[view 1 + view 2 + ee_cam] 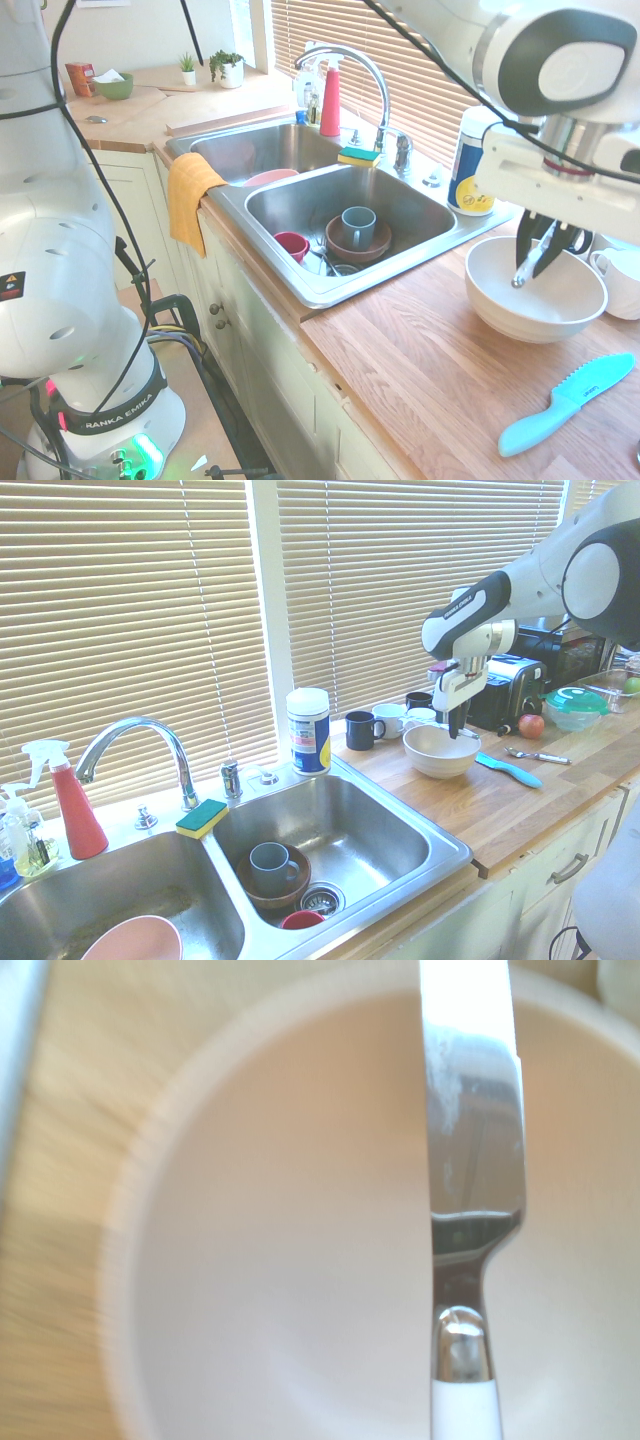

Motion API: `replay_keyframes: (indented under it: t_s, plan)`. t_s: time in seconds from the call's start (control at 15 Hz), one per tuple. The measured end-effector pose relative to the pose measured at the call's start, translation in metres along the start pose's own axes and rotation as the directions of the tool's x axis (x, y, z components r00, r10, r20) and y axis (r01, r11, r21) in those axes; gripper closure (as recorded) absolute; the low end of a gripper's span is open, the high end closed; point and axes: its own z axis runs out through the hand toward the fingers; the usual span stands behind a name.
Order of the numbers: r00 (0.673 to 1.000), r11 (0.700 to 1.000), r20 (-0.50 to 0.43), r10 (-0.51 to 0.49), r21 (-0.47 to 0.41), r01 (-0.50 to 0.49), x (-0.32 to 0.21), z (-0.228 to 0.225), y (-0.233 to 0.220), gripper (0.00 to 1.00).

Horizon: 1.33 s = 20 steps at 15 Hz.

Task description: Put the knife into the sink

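My gripper (541,246) hangs just above the white bowl (497,297) on the wooden counter, shut on the knife (527,268). The knife is slim and silvery and points down into the bowl's hollow. In the wrist view its shiny blade and white handle (470,1160) lie across the bowl's inside. The second exterior view shows the gripper (457,718) over the same bowl (430,760). The two-basin steel sink (425,218) with its curved chrome tap (362,68) lies to the left of the bowl in the first exterior view, a short stretch of counter away.
The right basin holds a brown bowl with a grey mug (358,228) and a red cup (292,245). A teal plastic knife (565,403) lies near the counter's front. A wipes canister (470,160), mugs (362,730), a toaster (512,690) and a yellow cloth (188,195) stand around.
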Motion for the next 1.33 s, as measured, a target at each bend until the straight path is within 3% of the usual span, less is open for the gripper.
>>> replay_keyframes:
  t_s: [0.2, 0.4, 0.93, 1.33]
  plan:
    - [0.997, 0.997, -0.003, 0.074, 0.006, -0.074, -0.027, -0.036, -0.049, 1.00]
    - [0.993, 0.992, 0.006, 0.122, -0.016, -0.122, -0.058, -0.034, -0.108, 1.00]
    - [0.966, 0.967, -0.059, 0.252, 0.057, -0.248, -0.168, 0.051, -0.261, 1.00]
    - [0.955, 0.957, -0.073, 0.288, 0.058, -0.284, -0.211, 0.126, -0.310, 1.00]
